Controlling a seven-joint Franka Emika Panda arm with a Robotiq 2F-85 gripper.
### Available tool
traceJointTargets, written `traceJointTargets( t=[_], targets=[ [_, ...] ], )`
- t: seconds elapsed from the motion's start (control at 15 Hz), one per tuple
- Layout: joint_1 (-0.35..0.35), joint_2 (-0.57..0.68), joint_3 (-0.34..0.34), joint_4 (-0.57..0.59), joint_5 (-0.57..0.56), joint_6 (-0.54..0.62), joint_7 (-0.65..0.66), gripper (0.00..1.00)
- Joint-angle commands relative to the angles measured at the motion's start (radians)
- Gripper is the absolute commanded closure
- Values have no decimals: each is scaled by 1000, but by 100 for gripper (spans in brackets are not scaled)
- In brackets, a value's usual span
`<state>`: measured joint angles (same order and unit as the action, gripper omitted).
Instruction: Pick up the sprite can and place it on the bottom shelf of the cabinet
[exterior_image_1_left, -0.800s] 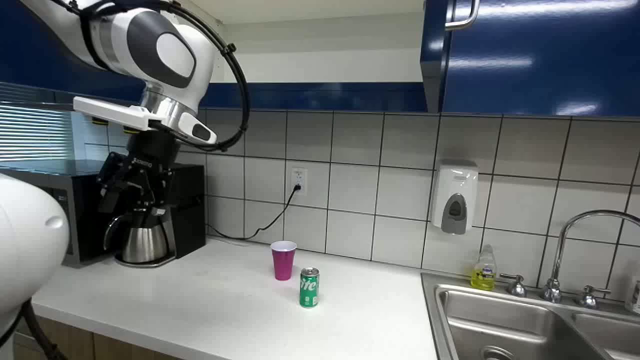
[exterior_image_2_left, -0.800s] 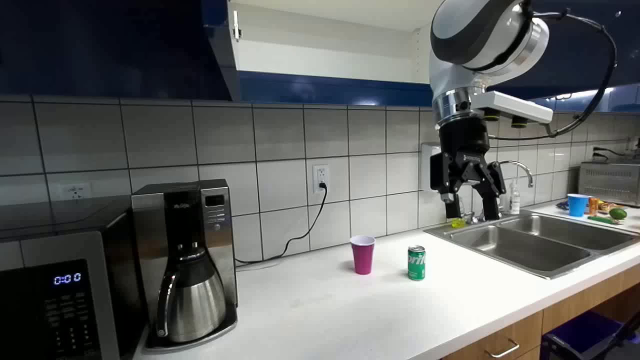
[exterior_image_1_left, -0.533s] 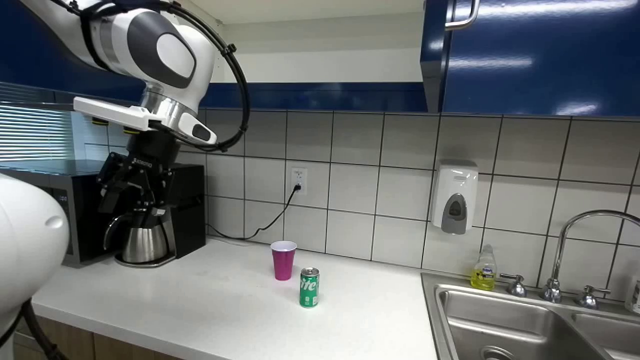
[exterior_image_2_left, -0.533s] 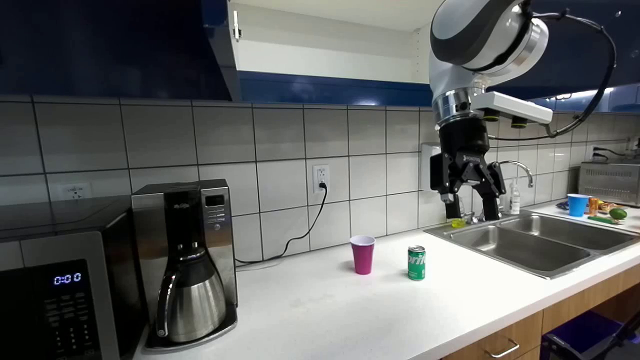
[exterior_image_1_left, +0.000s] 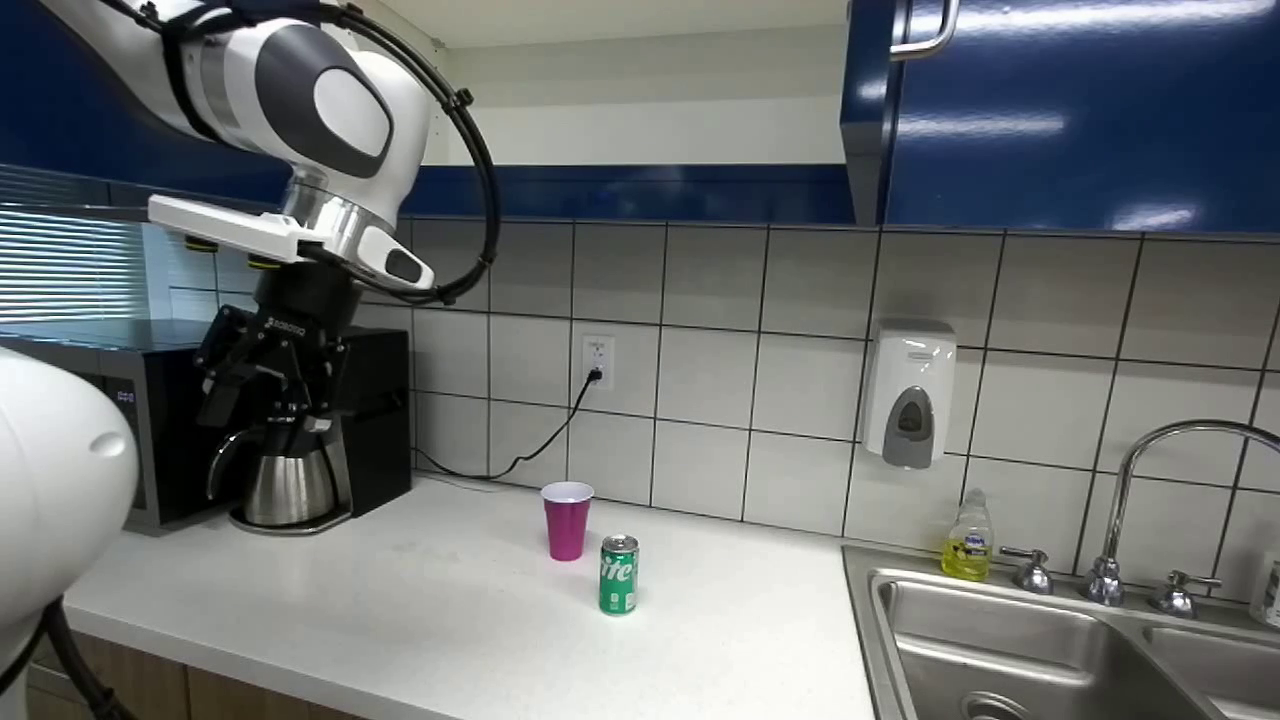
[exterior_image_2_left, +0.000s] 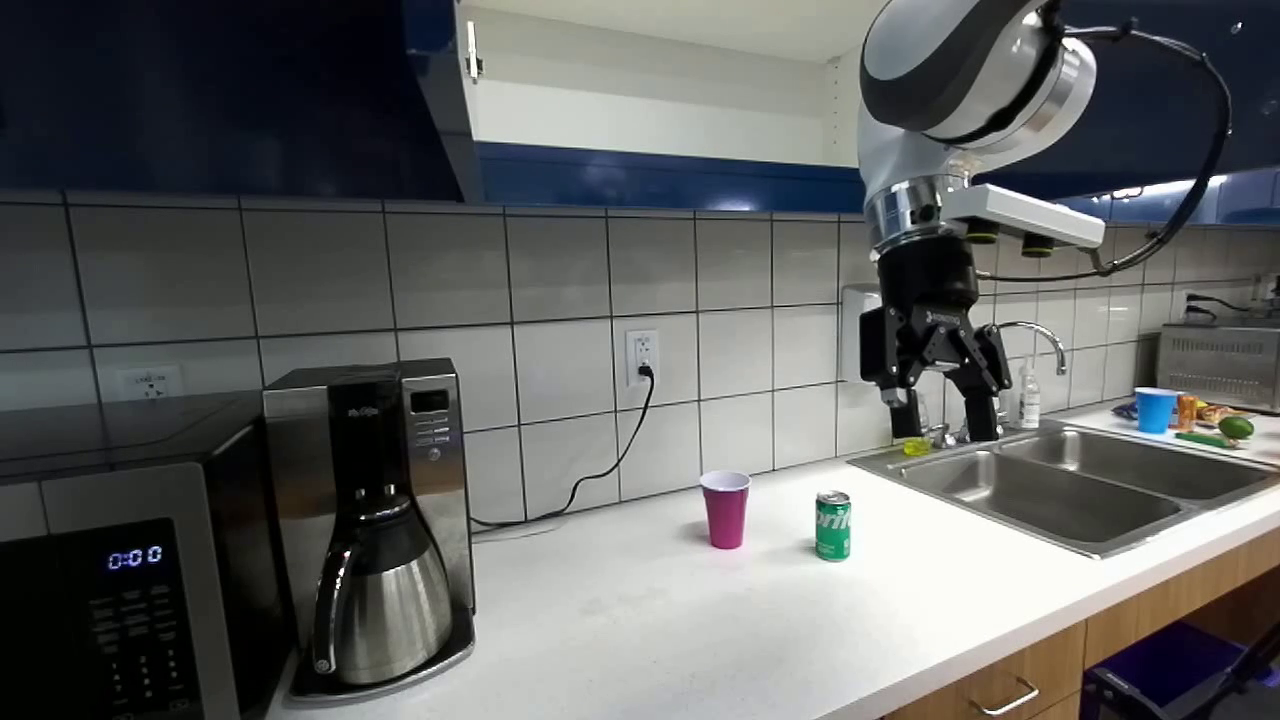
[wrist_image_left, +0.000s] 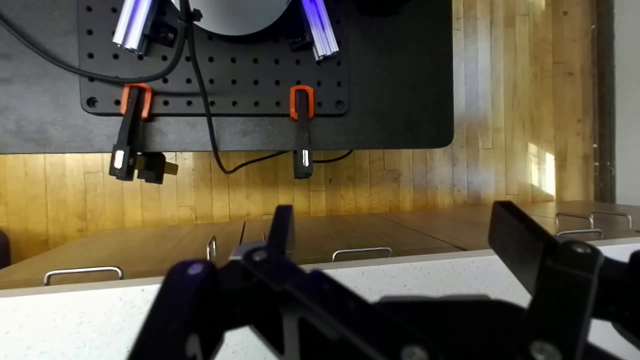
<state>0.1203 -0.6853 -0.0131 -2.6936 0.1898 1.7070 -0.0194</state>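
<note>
The green sprite can (exterior_image_1_left: 618, 575) (exterior_image_2_left: 832, 527) stands upright on the white counter in both exterior views, beside the pink cup (exterior_image_1_left: 567, 521) (exterior_image_2_left: 725, 510). The cabinet (exterior_image_1_left: 640, 130) (exterior_image_2_left: 650, 110) above hangs open and shows its white interior. The top face of its bottom shelf is hidden behind the blue lower edge. My gripper (exterior_image_1_left: 252, 420) (exterior_image_2_left: 944, 415) is open and empty, higher than the can and well apart from it. In the wrist view the spread fingers (wrist_image_left: 393, 215) have nothing between them; the can is out of view there.
A coffee maker (exterior_image_2_left: 365, 520) and microwave (exterior_image_2_left: 100, 570) stand at one end of the counter. A sink (exterior_image_1_left: 980, 630) is at the other end, with a yellow soap bottle (exterior_image_1_left: 968, 540). A soap dispenser (exterior_image_1_left: 910, 395) is on the wall. A black table (wrist_image_left: 400, 100) shows in the wrist view.
</note>
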Motion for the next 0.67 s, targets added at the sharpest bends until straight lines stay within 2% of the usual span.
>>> traceJointTargets(
  t=[0.0, 0.27, 0.6],
  targets=[
    [-32, 53, 13, 9, -7, 41, -15, 0],
    [-62, 166, -2, 9, -25, 171, -26, 0],
    [-105, 338, -24, 12, -65, 402, -28, 0]
  ],
)
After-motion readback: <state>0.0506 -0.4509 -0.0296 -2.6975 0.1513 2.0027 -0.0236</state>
